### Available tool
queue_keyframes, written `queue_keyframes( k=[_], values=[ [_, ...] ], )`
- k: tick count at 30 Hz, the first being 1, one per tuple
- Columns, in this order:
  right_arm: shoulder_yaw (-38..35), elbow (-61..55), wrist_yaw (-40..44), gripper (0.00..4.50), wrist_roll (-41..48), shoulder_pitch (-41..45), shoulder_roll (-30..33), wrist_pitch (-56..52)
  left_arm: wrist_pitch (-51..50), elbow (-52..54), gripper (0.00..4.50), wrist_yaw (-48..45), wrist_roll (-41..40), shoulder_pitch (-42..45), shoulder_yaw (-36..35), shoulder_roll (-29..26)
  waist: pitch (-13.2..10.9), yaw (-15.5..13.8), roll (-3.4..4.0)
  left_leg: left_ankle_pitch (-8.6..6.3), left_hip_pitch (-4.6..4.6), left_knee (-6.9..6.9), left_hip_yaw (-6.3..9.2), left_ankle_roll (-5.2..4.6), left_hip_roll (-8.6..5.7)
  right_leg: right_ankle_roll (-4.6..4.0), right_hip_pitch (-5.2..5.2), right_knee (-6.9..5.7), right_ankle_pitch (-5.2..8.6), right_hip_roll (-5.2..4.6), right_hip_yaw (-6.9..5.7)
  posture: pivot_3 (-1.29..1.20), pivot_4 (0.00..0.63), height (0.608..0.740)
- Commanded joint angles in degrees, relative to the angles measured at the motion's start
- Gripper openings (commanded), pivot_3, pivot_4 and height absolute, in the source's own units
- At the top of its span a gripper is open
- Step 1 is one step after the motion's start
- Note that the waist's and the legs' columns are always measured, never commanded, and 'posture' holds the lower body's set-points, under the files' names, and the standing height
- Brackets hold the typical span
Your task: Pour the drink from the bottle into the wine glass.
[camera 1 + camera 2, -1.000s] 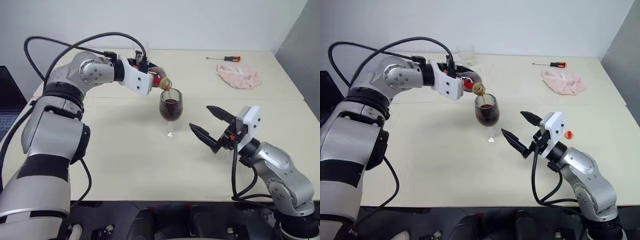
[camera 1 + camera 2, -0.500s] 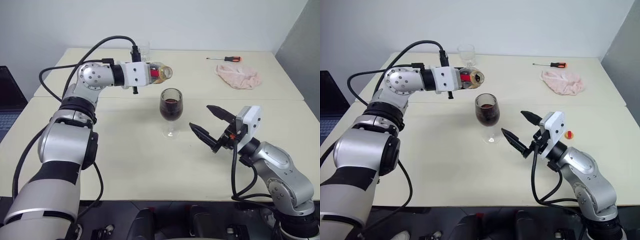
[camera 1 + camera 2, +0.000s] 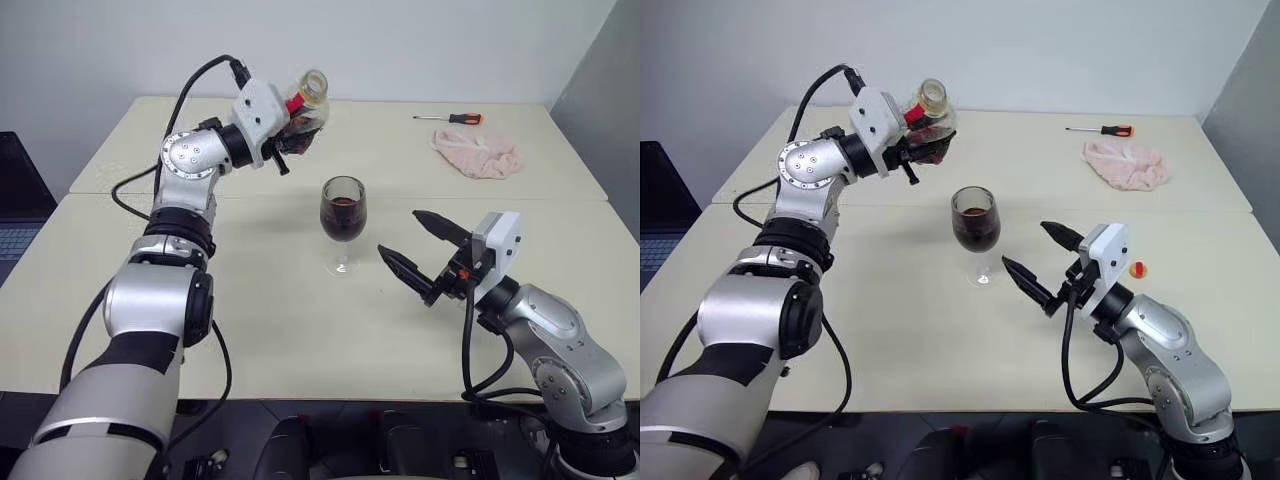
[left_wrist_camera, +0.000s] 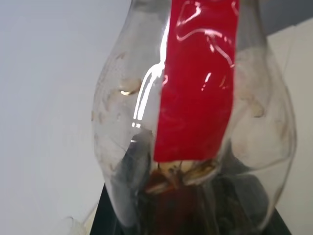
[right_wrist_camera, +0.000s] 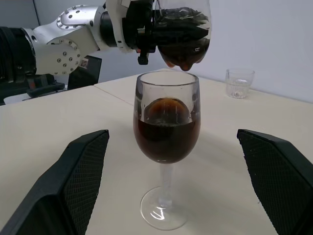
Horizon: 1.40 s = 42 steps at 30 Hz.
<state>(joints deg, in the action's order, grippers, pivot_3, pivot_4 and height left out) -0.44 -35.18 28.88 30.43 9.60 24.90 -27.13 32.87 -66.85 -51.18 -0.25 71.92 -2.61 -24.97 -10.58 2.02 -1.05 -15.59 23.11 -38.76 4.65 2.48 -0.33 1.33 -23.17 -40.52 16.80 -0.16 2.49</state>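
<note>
Bottle: small squat clear plastic bottle [image 3: 303,106], partly full, light, squashable; left hand [image 3: 285,135] clamped round its belly.
Glass: stemmed clear wine glass [image 3: 342,222], fragile, top-heavy; right hand [image 3: 407,248] spread, empty.

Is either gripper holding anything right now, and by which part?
The left gripper holds the small clear plastic bottle with a red label by its rounded body, mouth tilted up. The right gripper is open and empty.

Cream table [image 3: 250,330] against white wall [image 3: 400,45]
</note>
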Motion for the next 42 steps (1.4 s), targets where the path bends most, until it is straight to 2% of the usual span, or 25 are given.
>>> queue_keyframes(
  k=[1,14,24,27,33,42],
  values=[
    [0.3,-2.9,1.6,4.5,0.1,-0.1,0.1,2.8,-5.2,6.9,1.05,4.7,-4.1,-1.8,-3.5,0.0,0.0,0.0,0.0,0.0,-0.01,0.0,0.03,0.0,0.01,0.0,-0.01,-0.02,0.0,0.0,0.01,0.0,0.15,0.74],
    [0.8,-5.3,6.4,4.5,4.2,-1.5,-0.5,5.5,-22.0,33.0,1.05,18.1,-8.5,-22.0,-8.6,-1.5,0.0,-0.2,-0.01,0.0,-0.02,-0.03,0.17,0.01,0.14,0.01,-0.01,-0.07,0.0,-0.11,0.03,0.0,0.15,0.74],
    [1.5,-6.9,0.9,4.5,7.1,0.8,-2.6,1.9,-27.5,47.3,1.05,24.7,-10.1,-39.3,-13.2,-2.7,0.1,-0.4,-0.09,0.0,-0.05,-0.03,0.22,0.02,0.26,0.0,-0.01,-0.11,0.01,-0.36,0.01,0.0,0.15,0.74],
    [2.6,-7.5,-0.4,4.5,7.7,0.9,-3.5,1.0,-27.9,47.9,1.05,25.5,-11.2,-42.2,-15.1,-3.5,0.1,-0.5,-0.14,0.0,-0.05,-0.03,0.22,0.02,0.24,0.0,0.01,-0.1,0.01,-0.39,0.01,0.0,0.15,0.74],
    [3.3,-7.0,-0.9,4.5,8.4,2.0,-4.1,0.5,-27.1,44.6,1.05,27.4,-12.3,-42.3,-17.0,-3.4,0.2,-0.5,-0.26,0.0,-0.06,-0.03,0.24,0.01,0.2,0.01,0.03,-0.09,0.01,-0.39,-0.02,0.0,0.15,0.74],
    [4.2,-5.6,3.6,4.5,7.1,1.6,-2.4,2.8,-23.1,36.4,1.05,27.0,-11.9,-40.3,-17.0,-4.5,0.2,-0.5,-0.29,0.0,-0.07,-0.02,0.25,0.0,0.12,0.01,0.03,-0.09,0.01,-0.38,-0.03,0.0,0.15,0.74]
  ],
)
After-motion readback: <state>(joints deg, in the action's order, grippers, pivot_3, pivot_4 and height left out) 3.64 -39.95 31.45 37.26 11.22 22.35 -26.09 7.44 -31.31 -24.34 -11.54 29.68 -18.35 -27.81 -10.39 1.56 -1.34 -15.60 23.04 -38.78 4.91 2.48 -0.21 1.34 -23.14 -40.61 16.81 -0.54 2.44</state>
